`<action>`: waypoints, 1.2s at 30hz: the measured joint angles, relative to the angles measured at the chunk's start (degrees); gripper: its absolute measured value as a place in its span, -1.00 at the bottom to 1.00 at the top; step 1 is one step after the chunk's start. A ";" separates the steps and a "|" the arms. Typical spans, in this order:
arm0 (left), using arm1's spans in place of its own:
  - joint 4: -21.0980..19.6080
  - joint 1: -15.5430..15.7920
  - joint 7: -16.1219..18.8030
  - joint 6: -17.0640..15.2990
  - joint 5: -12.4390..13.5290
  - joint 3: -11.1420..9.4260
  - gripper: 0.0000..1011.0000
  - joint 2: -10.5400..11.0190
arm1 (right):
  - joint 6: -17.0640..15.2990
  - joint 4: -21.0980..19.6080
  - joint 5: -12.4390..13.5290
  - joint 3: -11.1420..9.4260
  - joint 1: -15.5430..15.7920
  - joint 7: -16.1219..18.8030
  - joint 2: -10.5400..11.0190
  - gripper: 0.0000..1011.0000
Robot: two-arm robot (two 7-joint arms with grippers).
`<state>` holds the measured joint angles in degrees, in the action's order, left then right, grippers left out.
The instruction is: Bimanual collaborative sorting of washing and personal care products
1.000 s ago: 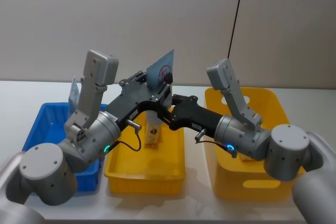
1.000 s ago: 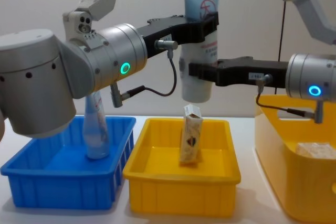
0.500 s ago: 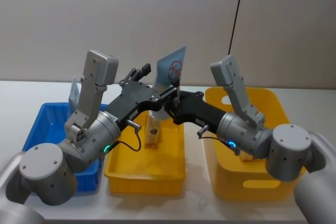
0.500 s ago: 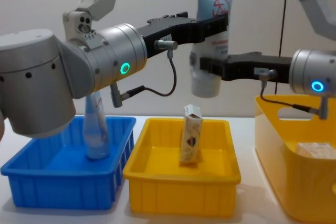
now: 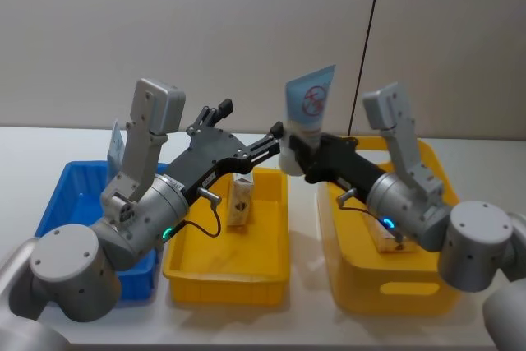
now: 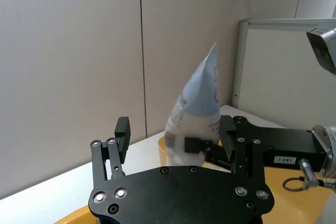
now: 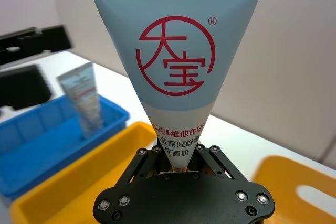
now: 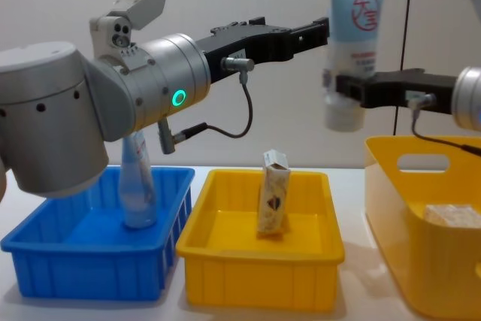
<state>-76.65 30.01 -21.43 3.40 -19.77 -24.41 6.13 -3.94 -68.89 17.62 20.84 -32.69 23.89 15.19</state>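
Observation:
A white squeeze tube [image 5: 308, 108] with a pale-blue crimped end and red logo stands upright, crimp up, in the air. My right gripper [image 5: 301, 154] is shut on its lower body [image 7: 176, 51]. The tube [image 8: 353, 43] hangs over the gap between the middle and right yellow bins. My left gripper [image 5: 246, 125] is open just left of the tube, holding nothing; its fingers [image 6: 122, 129] are spread. A whitish carton [image 8: 273, 202] stands in the middle yellow bin [image 8: 259, 287]. Another squeeze tube [image 8: 138, 186] stands in the blue bin [image 8: 90, 276].
The right yellow bin [image 8: 436, 261], taller and with a handle slot, holds another speckled carton [image 8: 453, 216]. The three bins sit side by side on a white table [image 5: 49, 141] against a plain wall. A dark wall seam runs down behind.
My left gripper opened and let go of the tube. My right gripper carried the tube to the right and slightly up, away from the left gripper and toward the right yellow bin.

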 joint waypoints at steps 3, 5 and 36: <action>0.00 0.00 0.00 -0.01 0.00 0.00 0.98 0.00 | -0.77 -1.40 -0.53 -1.00 1.07 -2.37 0.58 -0.68; 0.00 0.00 0.00 -0.01 0.00 0.00 0.98 0.00 | -1.42 -2.29 -0.87 -1.65 1.69 -3.95 0.93 -0.68; 0.00 0.00 0.00 -0.02 0.01 0.00 0.98 0.00 | -11.44 -8.97 -4.96 -10.26 7.89 -18.90 5.02 0.79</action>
<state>-76.65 30.01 -21.43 3.38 -19.76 -24.42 6.13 -15.38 -77.86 12.66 10.57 -24.79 4.98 20.21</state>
